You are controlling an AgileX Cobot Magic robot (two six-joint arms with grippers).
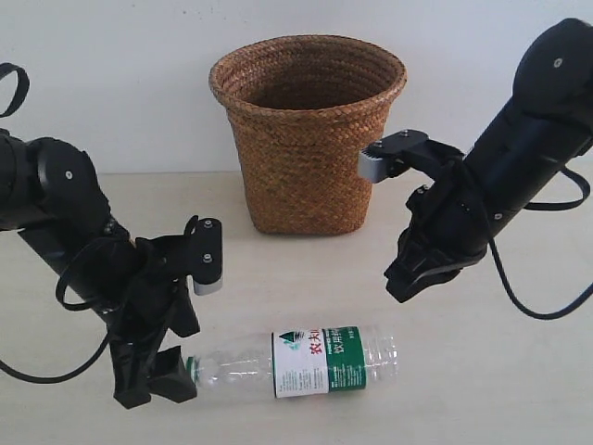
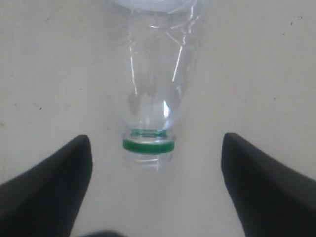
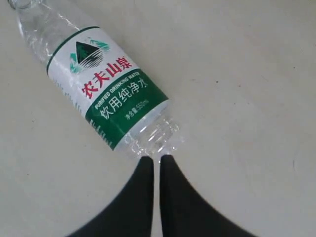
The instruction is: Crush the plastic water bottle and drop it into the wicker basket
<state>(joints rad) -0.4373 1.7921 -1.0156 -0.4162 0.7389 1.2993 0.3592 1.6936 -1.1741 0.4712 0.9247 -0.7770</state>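
— Where's the plastic water bottle (image 1: pixel 315 362)?
— Lying on its side on the near desk (image 1: pixel 500 371), neck leftward. The wicker basket (image 1: pixel 306 139) stands upright farther back, apart from it.
— Your claws?
— My left claw (image 2: pixel 156 148) gapes wide either side of the neck, not touching. My right claw (image 3: pixel 157 159) is pinched closed, empty, near the base.

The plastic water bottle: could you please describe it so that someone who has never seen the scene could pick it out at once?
Find the brown wicker basket at the back of the pale table. In front of it, the plastic water bottle lies on its side. It is the only clear thing, with a green neck ring and a green-and-white label bearing red characters.
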